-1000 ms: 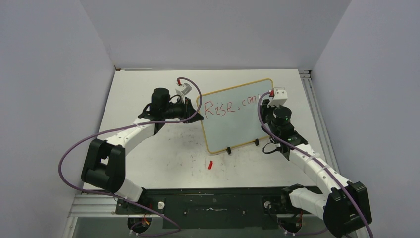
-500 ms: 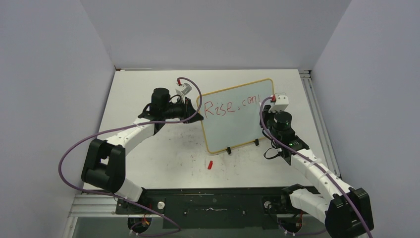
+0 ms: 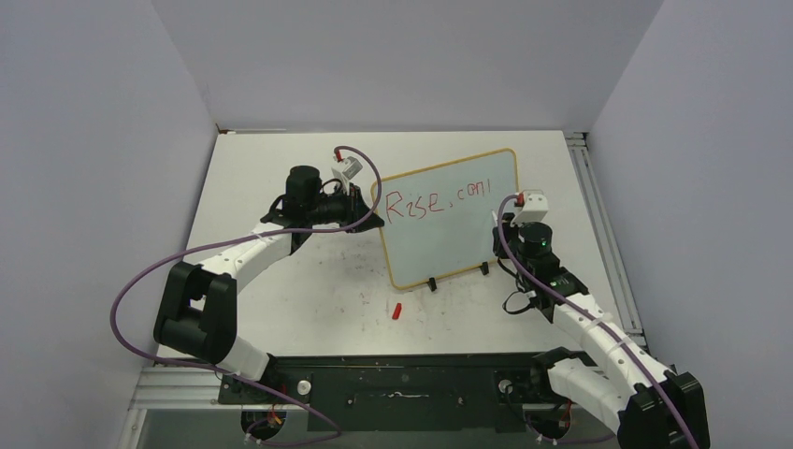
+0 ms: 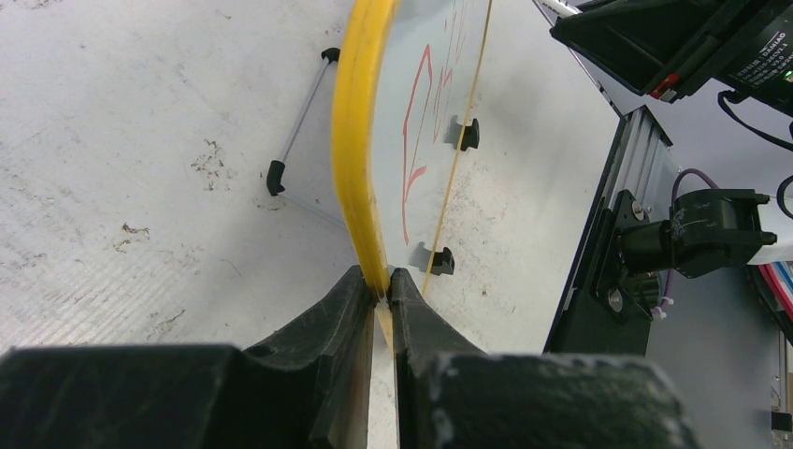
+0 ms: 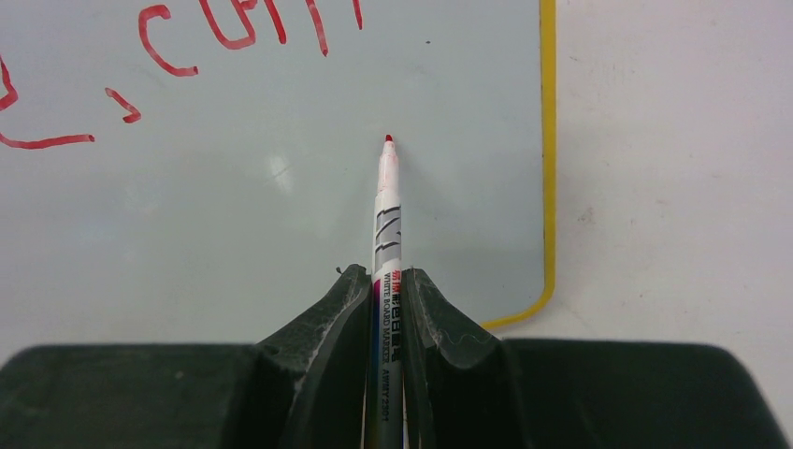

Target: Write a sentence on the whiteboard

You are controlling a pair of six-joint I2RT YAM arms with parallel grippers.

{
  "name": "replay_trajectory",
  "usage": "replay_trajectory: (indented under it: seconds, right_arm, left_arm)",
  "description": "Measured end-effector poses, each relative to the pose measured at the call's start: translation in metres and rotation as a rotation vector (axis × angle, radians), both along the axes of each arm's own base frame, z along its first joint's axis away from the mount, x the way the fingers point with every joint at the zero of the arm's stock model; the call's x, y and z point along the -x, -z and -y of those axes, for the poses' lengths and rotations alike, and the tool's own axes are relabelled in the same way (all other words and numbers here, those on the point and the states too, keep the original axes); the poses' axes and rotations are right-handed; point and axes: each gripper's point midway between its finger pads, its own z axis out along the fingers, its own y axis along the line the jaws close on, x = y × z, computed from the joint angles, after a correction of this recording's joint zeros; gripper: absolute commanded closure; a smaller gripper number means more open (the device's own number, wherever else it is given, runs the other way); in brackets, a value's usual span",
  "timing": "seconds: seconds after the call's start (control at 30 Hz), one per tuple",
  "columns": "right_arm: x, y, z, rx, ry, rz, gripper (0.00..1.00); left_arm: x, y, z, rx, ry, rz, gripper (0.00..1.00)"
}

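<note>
Since a second ago my right gripper (image 3: pixel 505 224) has drawn back toward my base from the upper right corner of the small pale wood-framed whiteboard (image 3: pixel 449 248) propped mid-table, uncovering red handwritten lettering (image 3: pixel 438 200) reading "Rise, con" so far, so I judge the sentence part-written; my left arm reaches, elbow bent, to the board's left edge. From the left wrist, my left gripper (image 4: pixel 378 290) pinches the yellowish frame. From the right wrist, my jaws clamp a slim white red-tipped marker (image 5: pixel 387 206), its tip over bare board below the letters, contact unclear.

My left gripper (image 4: pixel 380 283) pinches the whiteboard (image 4: pixel 358 140) by its yellow frame edge, red lettering (image 4: pixel 412 140) running along its face.
</note>
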Motion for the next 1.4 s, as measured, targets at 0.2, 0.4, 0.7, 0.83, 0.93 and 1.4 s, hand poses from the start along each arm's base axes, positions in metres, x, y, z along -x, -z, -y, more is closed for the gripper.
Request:
replay_trajectory:
  seconds: [0.2,0.4,0.7,0.83,0.93,1.4]
  right_arm:
    - [0.000,-0.006,0.000,-0.003,-0.001,0.012,0.95]
    - [-0.007,-0.018,-0.002,0.004,-0.006,0.038,0.95]
    - [-0.025,-0.033,-0.007,0.023,-0.017,0.079,0.95]
    - [-0.028,-0.030,-0.007,0.036,-0.021,0.077,0.95]
    - [-0.029,-0.030,-0.007,0.039,-0.021,0.079,0.95]
    - [-0.026,-0.024,-0.006,0.033,-0.013,0.072,0.95]
  left_arm:
    - [0.000,0.000,0.000,-0.001,0.001,0.001,1.00]
    - [0.000,0.000,0.000,-0.003,0.003,0.005,1.00]
    - [0.000,0.000,0.000,-0.004,0.004,0.007,1.00]
    - [0.000,0.000,0.000,-0.006,0.003,0.008,1.00]
    - [0.000,0.000,0.000,-0.007,0.002,0.007,1.00]
    - [0.000,0.000,0.000,-0.007,0.002,0.007,1.00]
